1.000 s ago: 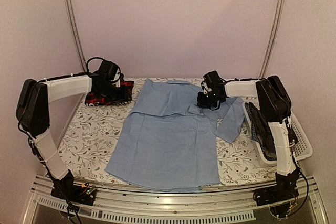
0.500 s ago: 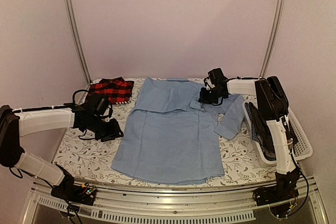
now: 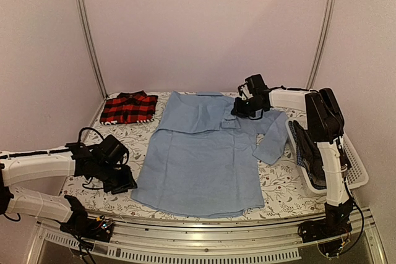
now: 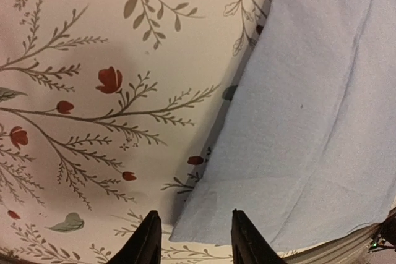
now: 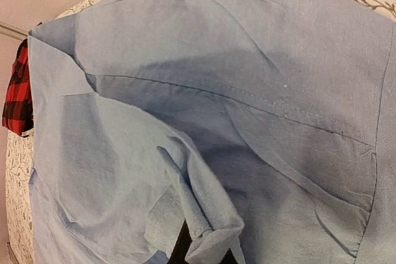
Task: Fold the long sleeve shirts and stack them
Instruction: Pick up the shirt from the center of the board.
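Note:
A light blue long sleeve shirt [image 3: 204, 153] lies spread in the middle of the table, collar toward the back. My left gripper [image 3: 125, 180] is low at its near-left hem corner. In the left wrist view the gripper [image 4: 195, 239] is open, and the blue shirt's [image 4: 309, 122] corner lies between its dark fingertips [image 4: 148, 239]. My right gripper [image 3: 241, 108] is shut on a fold of the blue shirt near the collar. A folded red-and-black plaid shirt [image 3: 128, 107] lies at the back left. Its edge shows as the plaid shirt [image 5: 15, 97] in the right wrist view.
A white plastic basket [image 3: 356, 174] stands at the right edge with a dark checked shirt [image 3: 307, 149] hanging in it. The table wears a floral cloth [image 3: 105, 153]. Metal posts rise at the back corners, and a rail runs along the near edge.
My left arm swung from the plaid shirt at the back left down to the blue shirt's near-left corner, leaving the plaid shirt behind. My right gripper carried the fold slightly toward the back.

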`<state>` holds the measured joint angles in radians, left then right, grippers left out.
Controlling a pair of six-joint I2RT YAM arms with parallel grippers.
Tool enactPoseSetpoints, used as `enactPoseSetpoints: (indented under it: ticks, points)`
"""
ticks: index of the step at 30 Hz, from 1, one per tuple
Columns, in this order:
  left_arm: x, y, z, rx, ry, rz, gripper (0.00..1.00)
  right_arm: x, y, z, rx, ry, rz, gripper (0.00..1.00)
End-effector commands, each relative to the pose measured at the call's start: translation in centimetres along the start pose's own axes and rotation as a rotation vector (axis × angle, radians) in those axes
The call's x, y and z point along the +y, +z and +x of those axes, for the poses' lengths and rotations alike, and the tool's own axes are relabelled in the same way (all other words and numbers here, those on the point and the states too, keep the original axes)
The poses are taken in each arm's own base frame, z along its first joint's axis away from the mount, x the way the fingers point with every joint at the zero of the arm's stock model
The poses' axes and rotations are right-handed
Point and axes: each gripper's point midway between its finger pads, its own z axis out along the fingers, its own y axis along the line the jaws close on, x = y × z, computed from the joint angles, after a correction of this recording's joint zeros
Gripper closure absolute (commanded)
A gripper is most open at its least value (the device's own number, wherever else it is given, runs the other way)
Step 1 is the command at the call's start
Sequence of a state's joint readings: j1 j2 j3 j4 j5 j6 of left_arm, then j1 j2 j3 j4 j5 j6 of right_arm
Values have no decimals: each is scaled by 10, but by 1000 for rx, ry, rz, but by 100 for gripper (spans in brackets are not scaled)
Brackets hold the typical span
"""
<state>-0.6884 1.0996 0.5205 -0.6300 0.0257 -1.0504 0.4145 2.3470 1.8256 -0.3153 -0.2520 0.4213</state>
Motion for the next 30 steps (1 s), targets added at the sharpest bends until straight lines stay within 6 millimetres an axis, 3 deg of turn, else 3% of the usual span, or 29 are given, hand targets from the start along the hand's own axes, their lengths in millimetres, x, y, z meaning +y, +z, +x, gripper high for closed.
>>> enactPoseSetpoints:
  ticks: [1,9,20,30]
  points:
    - [10,5,22,59,-17,-36,62,54,-43,-34,-94,-68,-103,100]
    - [14,12,31,90,27,-54,68,95,-76,-52,-155,-116,-162,100]
    - [5,4,33,108,77,-20,100,139,-122,-80,-235,-180,-217,100]
    - [-31,-24,24,100,222,81,100,175,-184,-112,-364,-242,-262,100]
